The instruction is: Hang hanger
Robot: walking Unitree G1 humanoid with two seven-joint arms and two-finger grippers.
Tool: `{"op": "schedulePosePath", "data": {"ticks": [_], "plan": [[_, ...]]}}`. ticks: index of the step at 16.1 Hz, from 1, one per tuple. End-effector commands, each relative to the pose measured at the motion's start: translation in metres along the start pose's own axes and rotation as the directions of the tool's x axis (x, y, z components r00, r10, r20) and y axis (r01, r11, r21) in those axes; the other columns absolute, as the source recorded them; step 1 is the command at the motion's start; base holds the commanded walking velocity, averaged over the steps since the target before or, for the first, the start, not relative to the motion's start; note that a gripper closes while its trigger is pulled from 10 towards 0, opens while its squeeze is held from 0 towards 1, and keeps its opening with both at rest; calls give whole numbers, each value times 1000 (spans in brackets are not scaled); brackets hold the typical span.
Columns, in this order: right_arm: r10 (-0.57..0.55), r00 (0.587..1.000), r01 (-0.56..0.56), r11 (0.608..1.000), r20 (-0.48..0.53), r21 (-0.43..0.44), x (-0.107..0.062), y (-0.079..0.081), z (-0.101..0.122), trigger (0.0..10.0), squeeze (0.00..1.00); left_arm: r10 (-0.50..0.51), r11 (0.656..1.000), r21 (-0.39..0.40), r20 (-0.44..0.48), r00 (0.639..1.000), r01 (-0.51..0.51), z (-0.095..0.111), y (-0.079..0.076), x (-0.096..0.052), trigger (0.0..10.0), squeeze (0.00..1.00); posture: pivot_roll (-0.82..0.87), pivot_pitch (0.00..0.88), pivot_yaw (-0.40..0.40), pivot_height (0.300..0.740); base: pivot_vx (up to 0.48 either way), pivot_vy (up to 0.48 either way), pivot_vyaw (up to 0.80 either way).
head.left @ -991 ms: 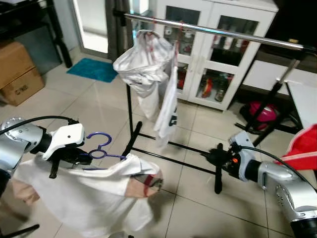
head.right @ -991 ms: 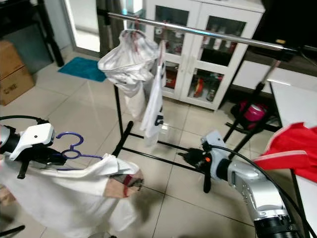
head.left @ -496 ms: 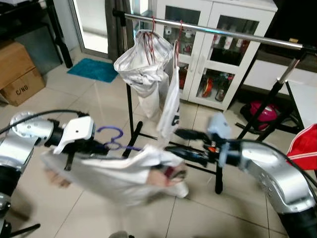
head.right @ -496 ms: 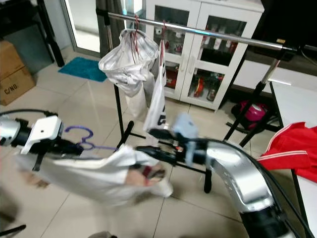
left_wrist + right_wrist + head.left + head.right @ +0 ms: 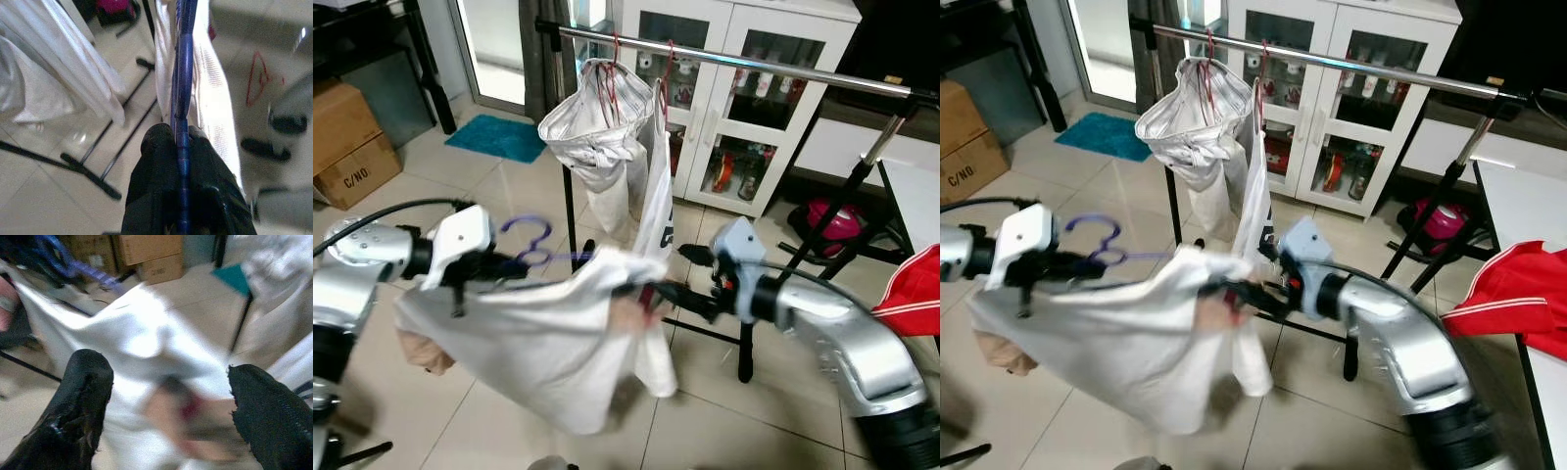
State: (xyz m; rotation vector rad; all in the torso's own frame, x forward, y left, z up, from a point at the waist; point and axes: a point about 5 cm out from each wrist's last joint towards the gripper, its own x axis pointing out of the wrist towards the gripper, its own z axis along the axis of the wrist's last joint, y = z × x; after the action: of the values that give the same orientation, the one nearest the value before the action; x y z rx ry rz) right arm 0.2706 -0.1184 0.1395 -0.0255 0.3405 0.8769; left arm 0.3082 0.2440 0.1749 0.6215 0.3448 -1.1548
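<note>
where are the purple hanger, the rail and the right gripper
purple hanger (image 5: pixel 530 238), left eye view, on its hook
rail (image 5: pixel 773 68), left eye view, mid-bar
right gripper (image 5: pixel 166 396), right wrist view, between its open fingers

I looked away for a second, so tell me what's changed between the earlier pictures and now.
The right gripper swung in from beside the rack's base to the white shirt, jaws open around its far end. The left gripper lifted the purple hanger and shirt higher. It stays shut on the hanger; the clothes on the rail are unchanged.
</note>
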Motion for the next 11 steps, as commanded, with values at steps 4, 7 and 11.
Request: {"op": "schedulePosePath", "data": {"ticks": [4, 7, 11], "plan": [[-62, 998, 53, 966, 26, 251, 8, 10, -6, 10000, 1000, 83, 997, -19, 110, 991, -81, 15, 7, 6, 0, 0, -31, 0, -18, 740, 0, 0, 0], [-53, 994, 1, 883, 99, 469, 23, 24, 1, 10000, 0, 114, 993, -41, 125, 986, -109, 16, 7, 17, 0, 0, -24, 0, -16, 740, 0, 0, 0], [-32, 995, -20, 846, 89, 533, 26, 33, 5, 10000, 0, 137, 990, -62, 173, 975, -128, 26, 10, 29, 0, 0, -22, 0, -10, 740, 0, 0, 0]]}}
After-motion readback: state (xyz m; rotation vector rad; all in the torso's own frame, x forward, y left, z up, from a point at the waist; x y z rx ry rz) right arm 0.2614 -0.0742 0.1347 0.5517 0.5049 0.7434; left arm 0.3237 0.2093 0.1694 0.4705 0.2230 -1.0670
